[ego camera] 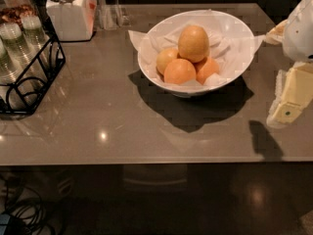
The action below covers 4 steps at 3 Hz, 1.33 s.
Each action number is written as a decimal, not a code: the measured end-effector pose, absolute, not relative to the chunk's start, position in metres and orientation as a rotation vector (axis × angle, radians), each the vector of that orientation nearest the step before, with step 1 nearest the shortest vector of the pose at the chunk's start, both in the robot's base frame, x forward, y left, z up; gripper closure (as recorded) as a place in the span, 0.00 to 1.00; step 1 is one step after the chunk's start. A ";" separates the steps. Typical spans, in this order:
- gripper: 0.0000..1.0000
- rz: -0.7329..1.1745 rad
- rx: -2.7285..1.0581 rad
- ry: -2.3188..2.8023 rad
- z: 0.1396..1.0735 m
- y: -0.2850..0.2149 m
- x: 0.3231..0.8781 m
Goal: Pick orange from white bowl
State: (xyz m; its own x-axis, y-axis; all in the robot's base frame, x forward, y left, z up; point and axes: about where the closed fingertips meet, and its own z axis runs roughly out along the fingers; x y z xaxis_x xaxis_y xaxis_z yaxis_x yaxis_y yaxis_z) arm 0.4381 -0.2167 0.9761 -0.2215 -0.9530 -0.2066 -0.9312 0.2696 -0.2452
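Note:
The white bowl point(230, 29) stands at the back middle of the table, lined with crumpled white paper. The orange point(193, 43), the largest and palest fruit, lies on top of three smaller, deeper-orange round fruits point(179, 71) in it. My gripper point(287, 109) hangs at the right edge of the view, to the right of the bowl and a little nearer than it, above the table. It casts a shadow on the table's front right.
A white lidded jar point(68, 11) stands at the back left. A black wire rack point(29, 77) with glass jars sits at the left edge. The grey table point(98, 126) ends at a front edge, with dark floor and cables below.

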 end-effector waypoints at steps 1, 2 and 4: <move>0.00 -0.098 -1.725 2.232 0.976 -0.217 0.438; 0.00 -0.069 -1.730 2.177 0.986 -0.208 0.454; 0.00 -0.017 -1.747 2.118 0.995 -0.189 0.483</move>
State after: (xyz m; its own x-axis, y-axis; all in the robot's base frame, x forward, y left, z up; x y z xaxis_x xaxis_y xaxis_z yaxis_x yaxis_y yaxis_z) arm 0.4832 -0.1886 0.9947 -0.1440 -0.9461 -0.2902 -0.9414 0.2214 -0.2545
